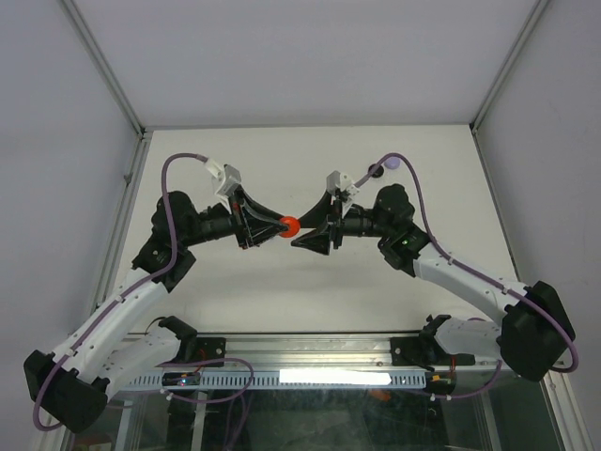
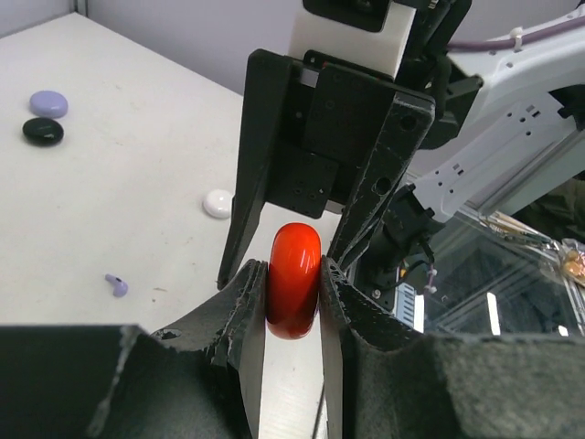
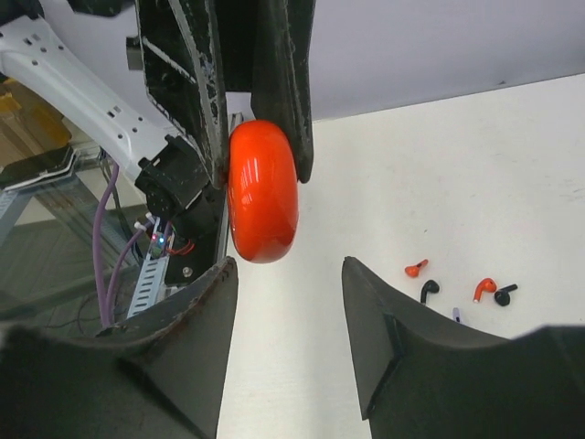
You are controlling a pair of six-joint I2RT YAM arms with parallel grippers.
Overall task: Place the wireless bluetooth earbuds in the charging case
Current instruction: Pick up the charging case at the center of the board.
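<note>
Grip of the left gripper (image 2: 292,274) pinches the red charging case (image 2: 293,297) edge-on above the table (image 3: 457,165). The right gripper (image 3: 288,270) gapes wide, just short of it. Earbuds (image 3: 484,289) lie loose below. A mistimed handover could drop the smooth, rounded case.

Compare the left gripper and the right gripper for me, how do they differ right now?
The left gripper has its jaws shut on the red case, pinching its broad faces; the right gripper has its jaws open and holds nothing. The case sits at the tips of the left jaws, just short of the right ones. Both are black and point at each other above the table.
</note>
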